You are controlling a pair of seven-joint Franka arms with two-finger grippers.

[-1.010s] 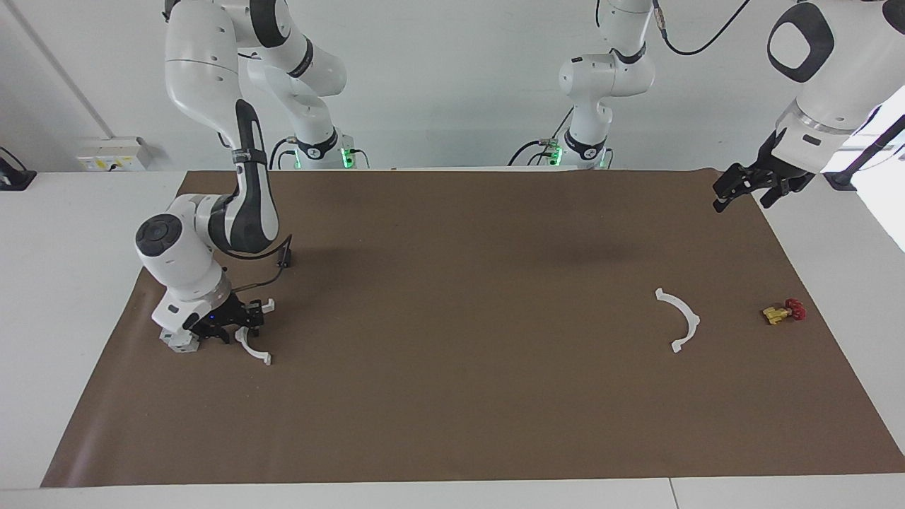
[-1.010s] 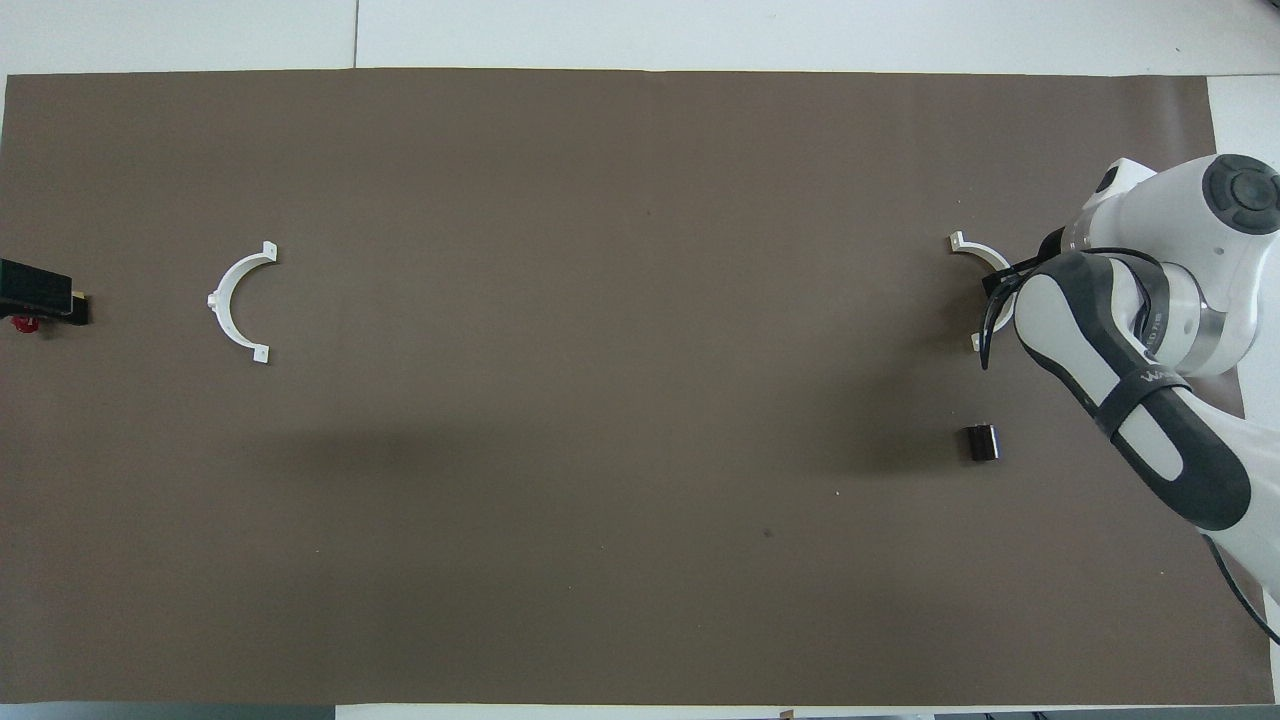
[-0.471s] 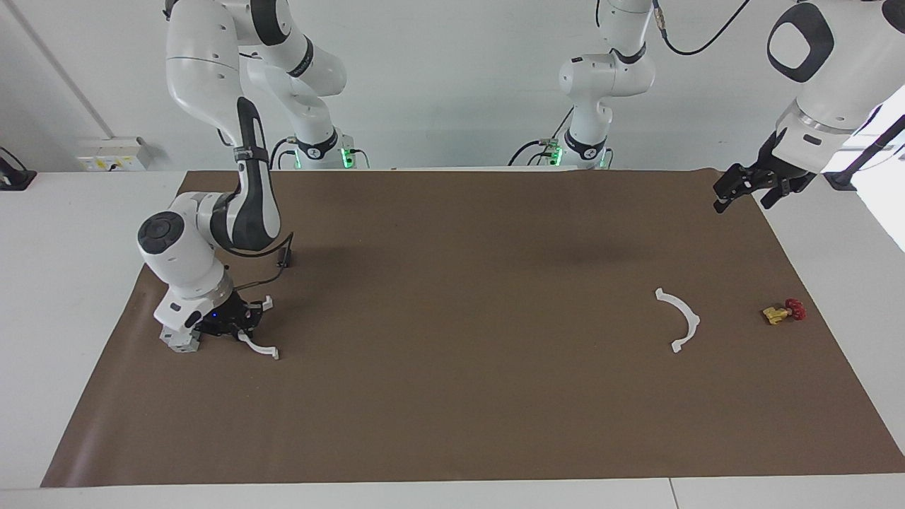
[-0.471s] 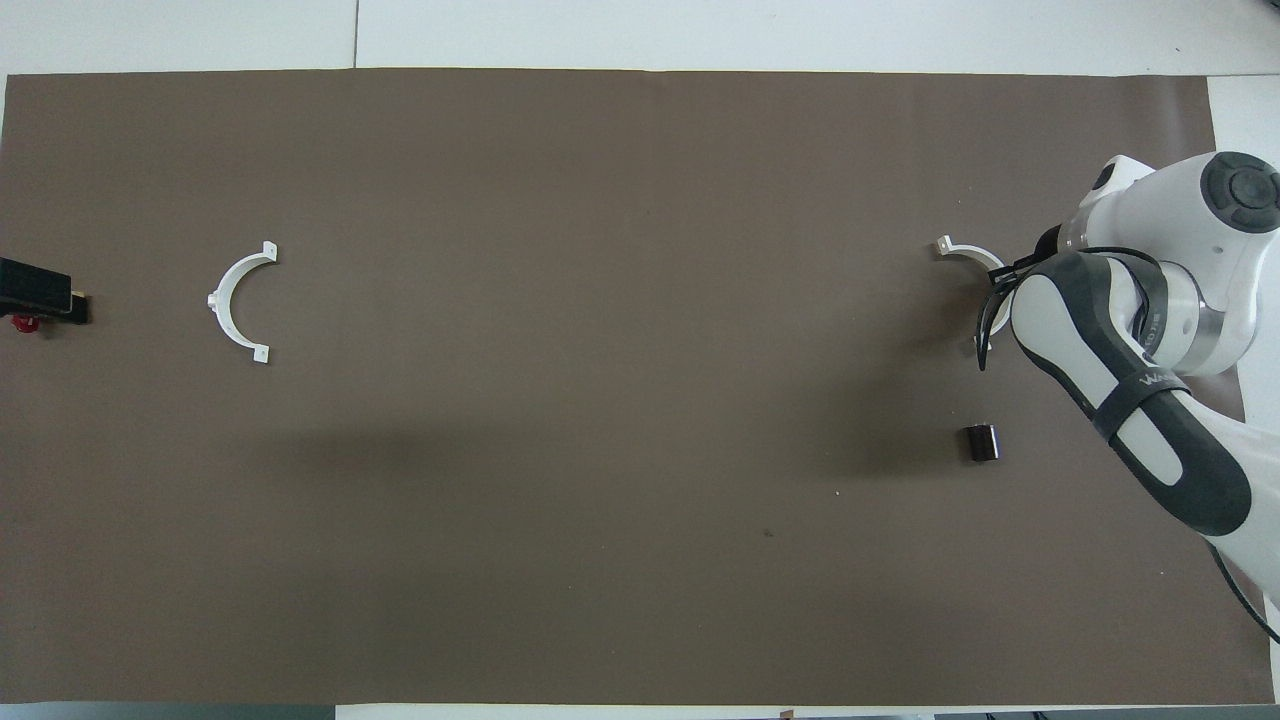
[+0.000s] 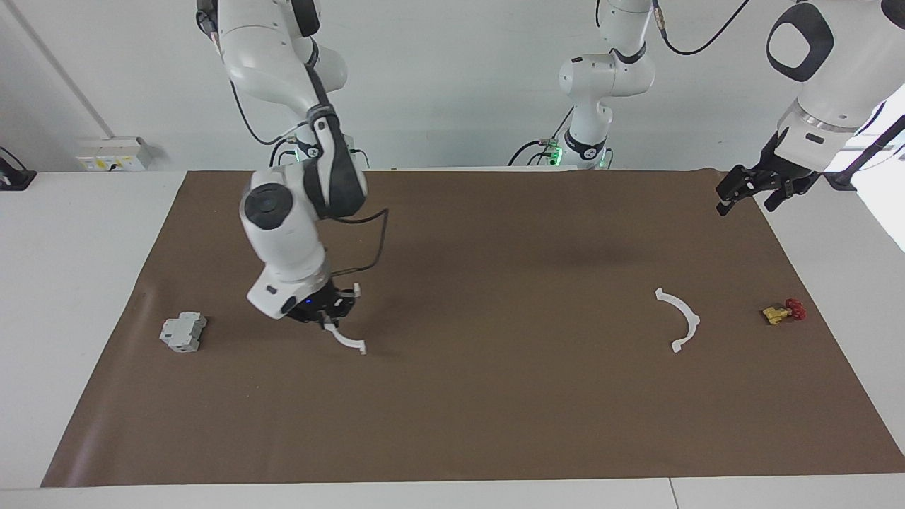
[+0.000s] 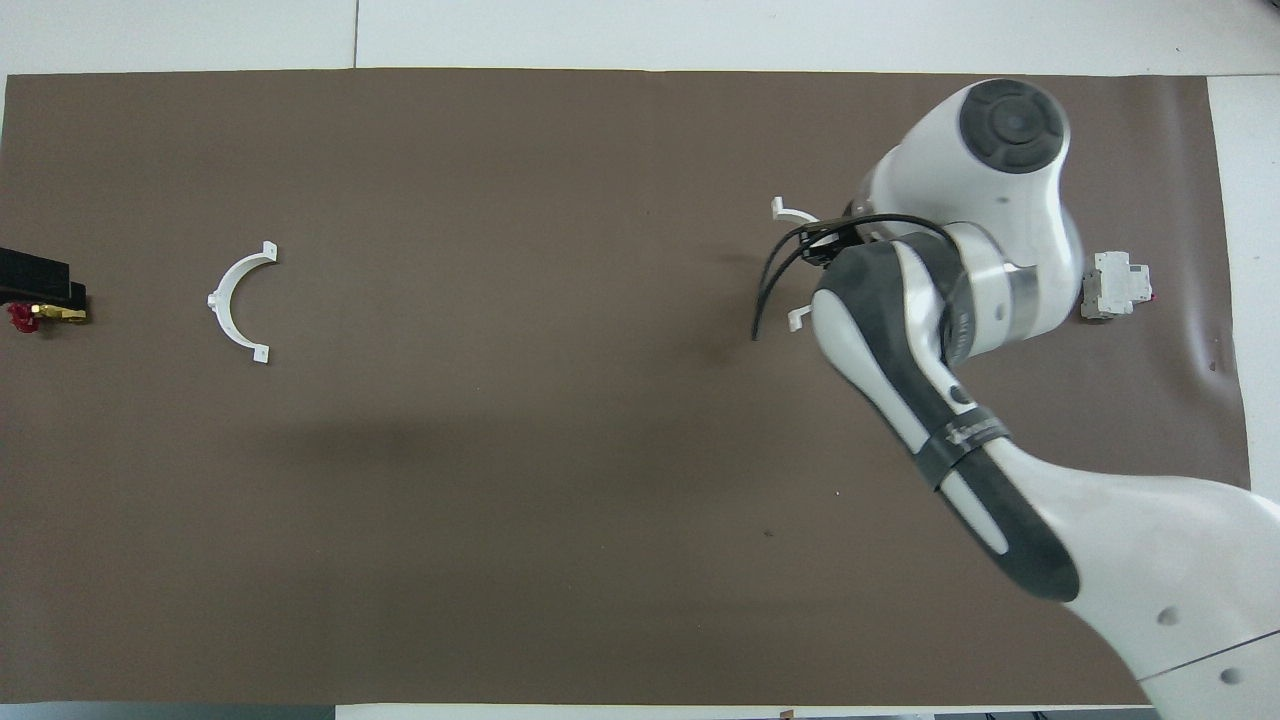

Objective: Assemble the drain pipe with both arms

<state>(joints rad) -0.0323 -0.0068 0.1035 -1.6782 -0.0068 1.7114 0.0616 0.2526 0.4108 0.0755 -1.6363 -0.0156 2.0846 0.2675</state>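
One half of the drain pipe, a thin white arc [image 5: 348,341], hangs from my right gripper [image 5: 331,311], which is shut on its upper part over the brown mat. From overhead the right arm covers most of this arc, and only its end tabs [image 6: 781,209] show. The other white arc [image 5: 684,318] [image 6: 232,298] lies flat on the mat toward the left arm's end. My left gripper [image 5: 749,187] [image 6: 38,285] hangs open and empty over the mat's edge at that end, waiting.
A grey boxy block [image 5: 183,332] [image 6: 1115,285] sits on the mat [image 5: 495,410] at the right arm's end. A small red-and-yellow valve [image 5: 783,311] [image 6: 30,317] lies near the mat's edge at the left arm's end, beside the lying arc.
My right gripper closed on the arc next to the grey block, lifted it and carried it toward the table's middle, uncovering the block. The left arm has barely moved.
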